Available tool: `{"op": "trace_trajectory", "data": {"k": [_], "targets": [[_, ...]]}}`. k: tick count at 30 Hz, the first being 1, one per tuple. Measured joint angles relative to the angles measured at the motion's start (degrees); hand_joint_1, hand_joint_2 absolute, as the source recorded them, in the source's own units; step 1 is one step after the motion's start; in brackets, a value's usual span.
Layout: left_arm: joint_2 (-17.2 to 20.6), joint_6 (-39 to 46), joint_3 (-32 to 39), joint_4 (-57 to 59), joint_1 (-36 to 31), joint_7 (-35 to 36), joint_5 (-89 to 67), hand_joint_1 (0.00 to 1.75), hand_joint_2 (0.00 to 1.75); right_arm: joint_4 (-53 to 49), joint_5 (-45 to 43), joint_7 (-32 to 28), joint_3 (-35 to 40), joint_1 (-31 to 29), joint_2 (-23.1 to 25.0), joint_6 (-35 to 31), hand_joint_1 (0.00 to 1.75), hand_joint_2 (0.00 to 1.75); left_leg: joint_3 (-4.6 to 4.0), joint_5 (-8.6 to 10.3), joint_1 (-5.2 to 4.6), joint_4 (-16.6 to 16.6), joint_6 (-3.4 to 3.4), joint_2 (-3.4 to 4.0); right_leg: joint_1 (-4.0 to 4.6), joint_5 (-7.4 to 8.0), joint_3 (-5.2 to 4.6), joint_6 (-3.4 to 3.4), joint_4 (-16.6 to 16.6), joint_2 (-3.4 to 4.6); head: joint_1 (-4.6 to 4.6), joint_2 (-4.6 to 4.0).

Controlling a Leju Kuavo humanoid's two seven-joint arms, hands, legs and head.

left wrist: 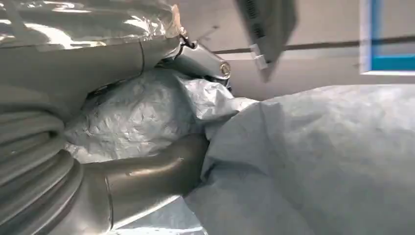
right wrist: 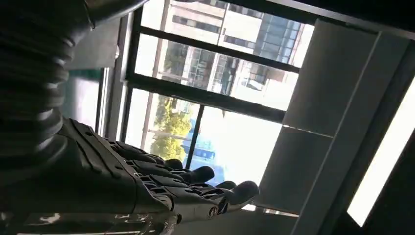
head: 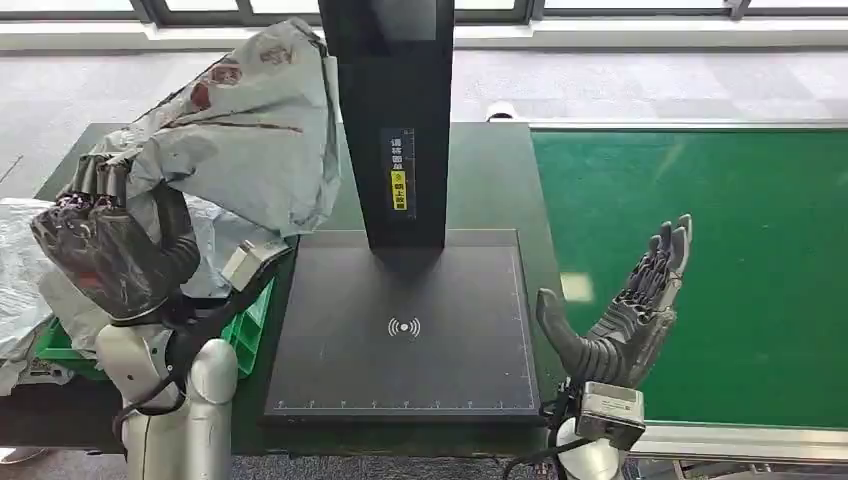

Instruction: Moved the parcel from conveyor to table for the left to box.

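Left hand (head: 110,250) grips grey parcel (head: 250,130), held up upper left of frame, above green box (head: 250,335). Lower w/ care, release inside box. Right hand (head: 630,310) spread, empty, over conveyor (head: 760,250).

Crumpled grey plastic parcel (head: 245,140) with red print, aloft in the left hand's (head: 110,250) fingers (head: 95,178)

left hand (head: 110,255): dark grey, glossy back, black segmented fingers (head: 95,178). left forearm (head: 185,420): silver shell, black cables looped at the wrist, small grey camera box (head: 250,262). close up, ribbed grey cover (left wrist: 29,161), thick smooth grey thumb (left wrist: 151,171). right hand (head: 625,310): dark grey, jointed fingers; grey camera box (head: 610,412) at its wrist.
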Motion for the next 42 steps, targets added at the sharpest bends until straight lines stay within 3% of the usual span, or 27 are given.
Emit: {"op": "trace_trajectory", "data": {"k": [4, 7, 9, 17, 33, 42], "targets": [[1.2, 0.0, 5.7, 5.5, -3.7, 2.0, 0.0, 1.75, 1.75, 0.0, -1.0, 0.0, 0.0, 0.0, 0.0, 0.0, 0.00, 1.75, 0.02, 0.02, 0.01, 0.0, -0.02, 0.00, 0.02, 0.00, 0.00, -0.01, 0.0, 0.01, -0.02, 0.00], [5.1, -0.1, 8.1, 12.8, -6.8, 9.6, 0.0, 1.75, 1.75, 0.0, -1.7, 0.0, 0.0, 0.0, -0.1, 0.0, 0.00, 1.75, 0.08, 0.11, 0.04, 0.0, -0.16, 0.05, 0.05, 0.06, -0.05, -0.09, 0.0, 0.07, -0.02, 0.00], [8.6, -0.2, 8.0, 18.7, -9.9, 16.4, 0.0, 1.75, 1.75, 0.0, -1.7, 0.0, 0.0, 0.0, -0.2, 0.1, 0.00, 1.75, 0.04, 0.15, 0.09, 0.0, -0.19, 0.04, 0.10, 0.09, -0.07, -0.14, 0.0, 0.08, 0.00, 0.00], [15.5, -0.3, 3.8, 31.7, -13.1, 27.4, 0.0, 1.75, 1.75, -0.1, -1.2, 0.0, 0.0, 0.1, -0.2, 1.1, 0.00, 1.75, 0.02, 0.16, 0.10, 0.0, -0.19, 0.04, 0.09, 0.10, -0.07, -0.15, 0.0, 0.10, 0.00, -0.02], [17.6, -0.2, 0.6, 44.0, -16.8, 28.3, 0.0, 1.75, 1.75, -1.8, 0.2, 0.0, 0.0, 1.8, -0.1, 2.3, 0.00, 1.75, 0.03, 0.13, 0.09, 0.0, -0.21, 0.03, 0.10, 0.10, -0.07, -0.15, 0.0, 0.09, -0.02, 0.00], [17.7, -0.5, 0.1, 65.2, -24.8, 30.4, 0.0, 1.75, 1.75, -2.7, 0.5, 0.0, -1.1, 2.1, 0.1, 4.2, 0.00, 1.75, 0.04, 0.14, 0.08, 0.0, -0.20, 0.03, 0.09, 0.13, -0.04, -0.13, 0.0, 0.08, -0.02, 0.00]]}}
